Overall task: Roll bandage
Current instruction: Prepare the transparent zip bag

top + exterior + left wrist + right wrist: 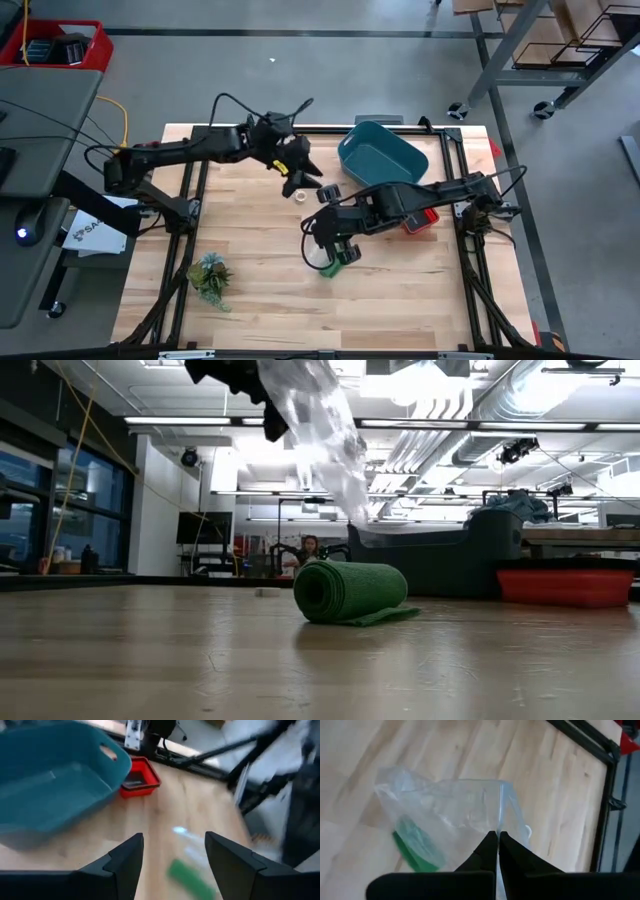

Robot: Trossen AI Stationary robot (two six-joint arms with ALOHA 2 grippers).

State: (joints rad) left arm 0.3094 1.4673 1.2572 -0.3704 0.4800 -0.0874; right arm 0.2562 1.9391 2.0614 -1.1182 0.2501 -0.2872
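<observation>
Well, the bandage (350, 593) is already a tight green roll lying on its side on the table (400, 300), lower centre of the overhead frame, its loose tail lying flat beside it. The rolling looks done to me. Right above it the right gripper (498, 841) has its fingers pinched together on the edge of a clear plastic bag (455, 810), which hangs down over the roll, probably so the roll can go inside. The left gripper (174, 852) hovers up near the frame's middle, fingers spread and empty, pointed toward the roll, likely ready to help. Beyond sit a teal bin (382, 155), a red tray (139, 779) and, lower left, a small plant (210, 277).
</observation>
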